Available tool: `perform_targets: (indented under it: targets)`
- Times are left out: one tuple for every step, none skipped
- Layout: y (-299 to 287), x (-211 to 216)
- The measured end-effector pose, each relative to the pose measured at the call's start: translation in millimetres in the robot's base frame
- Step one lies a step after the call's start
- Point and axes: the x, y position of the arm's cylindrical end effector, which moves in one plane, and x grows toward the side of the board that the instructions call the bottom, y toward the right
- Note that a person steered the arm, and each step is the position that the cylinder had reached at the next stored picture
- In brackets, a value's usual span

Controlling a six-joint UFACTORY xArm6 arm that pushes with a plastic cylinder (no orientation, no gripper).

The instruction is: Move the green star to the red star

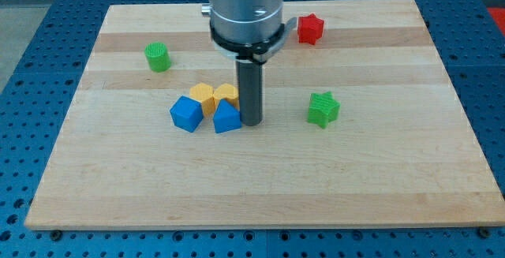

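Green star point(323, 109) on the board's right half, well below red star point(310, 28), untouched by my tip point(252, 122), bare rod beside blue block point(226, 119), gripping nothing; risk: off-centre shove spinning it wide.

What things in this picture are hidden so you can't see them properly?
- Arm above the silver collar: cut off by the view's top edge.
- Red star: fully visible, just right of the collar.
- Two yellow blocks: blue blocks in front and my rod hide parts, so their shapes are unclear.
- My tip: whether it touches the blue block beside it cannot be told.
- Green star: fully visible.
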Motion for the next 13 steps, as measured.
perform_targets:
  targets:
    - [-13.4, 0.0]
    - [-8.7, 0.0]
    - [23.8, 3.8]
    - [58.9, 17.6]
    - [100.6, 20.2]
    - [131.0, 20.0]
    - [134.0, 11.4]
    - [126.7, -11.0]
    - [122.5, -34.6]
    - [115.0, -58.4]
    - [106.8, -81.8]
    - [98.6, -104.0]
    - [95.4, -119.6]
